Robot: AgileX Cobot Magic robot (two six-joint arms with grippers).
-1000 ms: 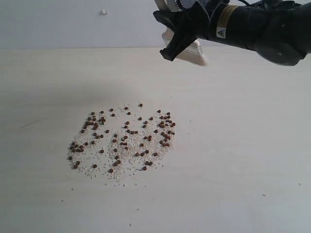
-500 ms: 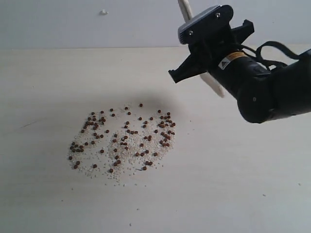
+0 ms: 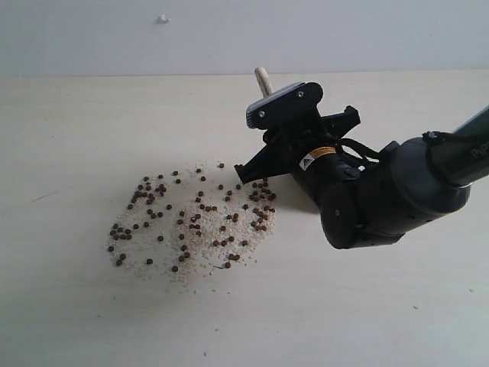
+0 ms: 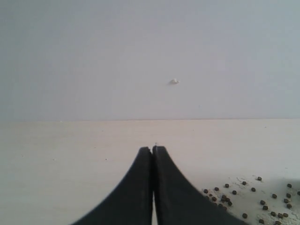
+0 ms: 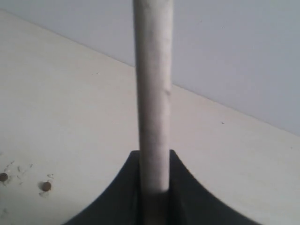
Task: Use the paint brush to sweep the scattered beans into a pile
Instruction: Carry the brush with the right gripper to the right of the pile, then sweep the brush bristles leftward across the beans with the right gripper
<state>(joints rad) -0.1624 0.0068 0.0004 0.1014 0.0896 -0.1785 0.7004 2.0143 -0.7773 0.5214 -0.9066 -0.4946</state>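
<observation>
Reddish-brown beans (image 3: 195, 218) lie spread in a loose, wide patch mixed with pale grit at the middle left of the table. My right gripper (image 3: 290, 153) is shut on the paint brush and sits low at the patch's right edge. Only the pale handle end (image 3: 263, 79) sticks up above it; the band and bristles are hidden behind the gripper. In the right wrist view the handle (image 5: 152, 93) runs up between the fingers of the right gripper (image 5: 153, 157), with two beans (image 5: 46, 186) beside them. My left gripper (image 4: 153, 149) is shut and empty, with beans (image 4: 253, 201) off to one side.
The pale wooden table (image 3: 382, 321) ends at a grey wall behind. A small white speck (image 3: 163, 19) sits on that wall, also seen as the speck (image 4: 174, 81) in the left wrist view. The bulky right arm (image 3: 397, 195) reaches in from the right.
The right arm has swung down and leftward with the brush, from high above the table's back edge to just beside the right edge of the bean patch. The beans have not moved.
</observation>
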